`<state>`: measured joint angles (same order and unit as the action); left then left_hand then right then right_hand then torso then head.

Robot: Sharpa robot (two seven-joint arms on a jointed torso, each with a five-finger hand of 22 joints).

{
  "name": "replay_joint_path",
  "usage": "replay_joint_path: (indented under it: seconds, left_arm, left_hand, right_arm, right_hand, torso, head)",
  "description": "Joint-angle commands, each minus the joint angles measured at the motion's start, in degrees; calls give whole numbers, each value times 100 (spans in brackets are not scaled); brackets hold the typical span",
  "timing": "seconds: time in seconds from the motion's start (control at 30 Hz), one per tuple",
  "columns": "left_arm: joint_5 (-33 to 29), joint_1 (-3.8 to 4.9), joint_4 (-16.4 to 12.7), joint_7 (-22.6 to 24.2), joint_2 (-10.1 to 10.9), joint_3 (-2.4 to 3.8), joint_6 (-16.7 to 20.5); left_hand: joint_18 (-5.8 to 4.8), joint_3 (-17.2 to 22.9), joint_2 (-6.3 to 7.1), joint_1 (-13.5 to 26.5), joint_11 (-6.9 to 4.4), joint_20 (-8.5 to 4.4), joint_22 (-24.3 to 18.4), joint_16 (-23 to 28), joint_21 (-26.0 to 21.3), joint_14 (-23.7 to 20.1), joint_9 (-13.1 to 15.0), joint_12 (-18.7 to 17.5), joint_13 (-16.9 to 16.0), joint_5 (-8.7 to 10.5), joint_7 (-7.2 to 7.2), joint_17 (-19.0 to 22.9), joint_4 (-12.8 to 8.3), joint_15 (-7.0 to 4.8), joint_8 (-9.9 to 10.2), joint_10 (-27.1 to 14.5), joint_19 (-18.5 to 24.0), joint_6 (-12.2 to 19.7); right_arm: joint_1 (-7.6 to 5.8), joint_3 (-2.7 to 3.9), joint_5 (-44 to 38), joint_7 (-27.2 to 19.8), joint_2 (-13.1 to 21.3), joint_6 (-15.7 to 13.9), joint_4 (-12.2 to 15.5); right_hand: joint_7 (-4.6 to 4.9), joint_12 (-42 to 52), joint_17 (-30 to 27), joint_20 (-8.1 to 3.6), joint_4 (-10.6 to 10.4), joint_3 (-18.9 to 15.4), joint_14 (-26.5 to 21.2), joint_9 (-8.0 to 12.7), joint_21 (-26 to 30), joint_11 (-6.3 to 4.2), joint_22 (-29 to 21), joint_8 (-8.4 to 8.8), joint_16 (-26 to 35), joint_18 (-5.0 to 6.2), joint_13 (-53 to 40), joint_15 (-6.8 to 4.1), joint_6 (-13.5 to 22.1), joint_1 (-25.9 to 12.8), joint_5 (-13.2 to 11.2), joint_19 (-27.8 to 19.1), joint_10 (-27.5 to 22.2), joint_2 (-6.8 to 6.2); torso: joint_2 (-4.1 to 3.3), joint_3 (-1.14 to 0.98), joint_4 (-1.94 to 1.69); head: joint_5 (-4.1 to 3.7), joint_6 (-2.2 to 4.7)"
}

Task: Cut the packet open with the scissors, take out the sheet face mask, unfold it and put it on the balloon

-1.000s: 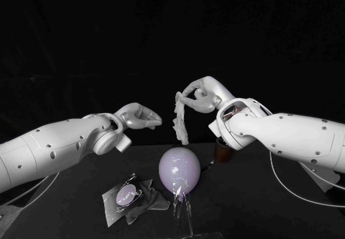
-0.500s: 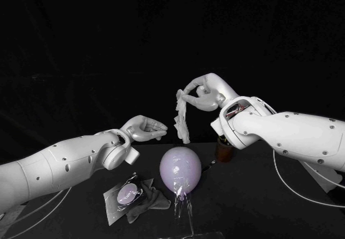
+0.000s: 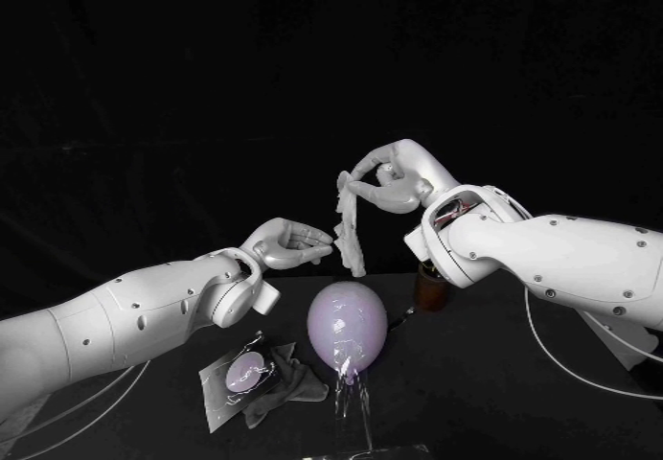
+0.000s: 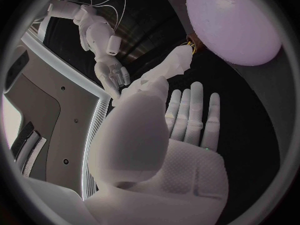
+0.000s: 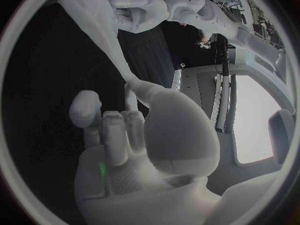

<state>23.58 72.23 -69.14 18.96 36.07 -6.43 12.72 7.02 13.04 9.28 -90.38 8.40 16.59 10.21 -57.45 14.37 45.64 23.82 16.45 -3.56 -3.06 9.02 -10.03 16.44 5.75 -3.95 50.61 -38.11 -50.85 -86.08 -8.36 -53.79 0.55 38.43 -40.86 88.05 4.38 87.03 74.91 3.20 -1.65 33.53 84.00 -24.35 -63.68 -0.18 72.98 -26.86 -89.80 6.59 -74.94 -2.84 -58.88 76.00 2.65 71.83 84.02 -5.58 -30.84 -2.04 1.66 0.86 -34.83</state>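
My right hand (image 3: 390,182) is raised above the table and pinches the top of the white sheet mask (image 3: 349,235), which hangs down in a crumpled strip. The right wrist view has that strip (image 5: 94,15) leaving the thumb and fingers of the hand (image 5: 144,135). Just left of the mask's lower part is my left hand (image 3: 290,244), its fingertips at the mask's edge; whether they touch it I cannot tell. In the left wrist view the thumb and fingers of the hand (image 4: 156,145) stand apart, the mask (image 4: 169,70) just beyond them. The pale purple balloon (image 3: 346,326) (image 4: 234,25) stands upright below the mask.
The cut-open clear packet (image 3: 246,376) lies crumpled on the black table (image 3: 525,383), left of the balloon. A brown cylinder (image 3: 432,290) stands behind the balloon on its right. Clear film (image 3: 353,398) trails from the balloon's base toward the front edge.
My left hand has moved right and slightly down, from well left of the mask to its lower edge. The right hand and mask have barely moved.
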Motion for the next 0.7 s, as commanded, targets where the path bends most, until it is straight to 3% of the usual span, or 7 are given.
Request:
replay_joint_path:
  seconds: [0.03, 0.7]
  left_arm:
    - [-162, 1, -15, 234, -47, 13, 189]
    - [-105, 0, -67, 262, -71, 21, 71]
  left_hand:
    - [66, -42, -62, 43, -9, 3, -21, 8, -34, -12, -20, -59, -5, 22, 0, 10, 5, -4, -22, 97, -65, -29]
    - [57, -14, -156, -115, 2, 3, -98, -4, -104, -12, -121, -274, 0, 21, -40, 38, -29, 3, -114, 335, -130, -280]
  right_arm:
    - [-5, 6, 7, -89, -1, -22, 20]
    - [-4, 6, 29, -94, -42, -5, -15]
  right_hand:
    - [-79, 31, 1509, 0, 3, 35, 600, -200, -7, -34, 7, -64, -20, -37, -1286, -55, -94, -15, 14, 34, 483, 42]
    - [-78, 27, 1509, -2, 10, 37, 600, -205, -8, -34, 9, -68, -20, -37, -1282, -56, -90, -24, 14, 36, 482, 33]
  torso:
    - [-7, 6, 2]
    - [-1, 7, -3]
  head:
    - [-10, -5]
    - [-17, -18]
